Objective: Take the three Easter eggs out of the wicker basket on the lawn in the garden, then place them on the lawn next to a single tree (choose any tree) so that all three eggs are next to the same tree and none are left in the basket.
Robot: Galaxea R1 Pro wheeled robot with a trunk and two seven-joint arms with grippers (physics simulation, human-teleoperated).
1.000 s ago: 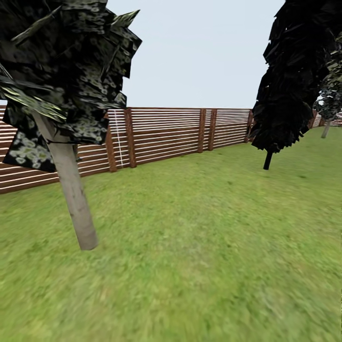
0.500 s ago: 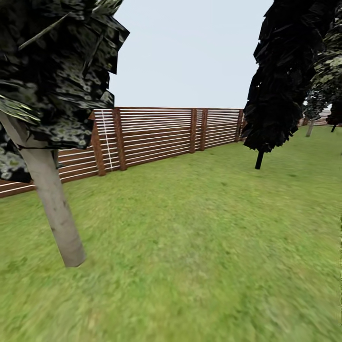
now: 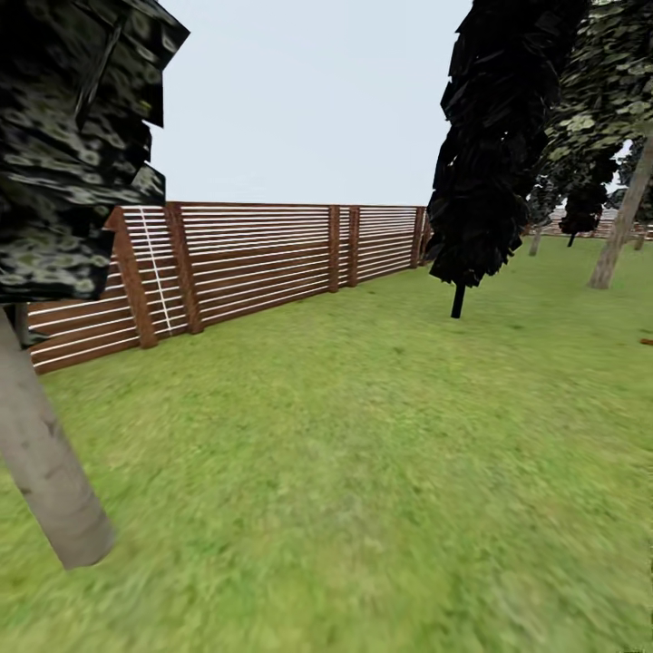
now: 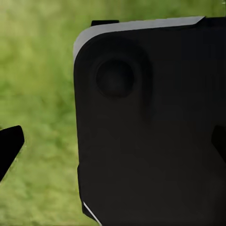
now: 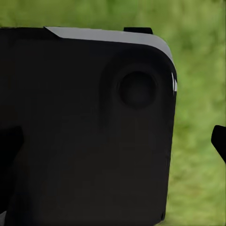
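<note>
Green lawn (image 3: 381, 453) stretches past a near-left tree (image 3: 45, 472); the robot is probably searching (egg-moving apparently unstarted), and neither pincer's opening can be told.

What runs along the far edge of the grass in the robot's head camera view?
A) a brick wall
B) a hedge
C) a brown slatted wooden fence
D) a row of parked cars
C: a brown fence of horizontal slats between upright posts borders the lawn, running behind the pale trunk of the near tree toward the dark conical tree.
</note>
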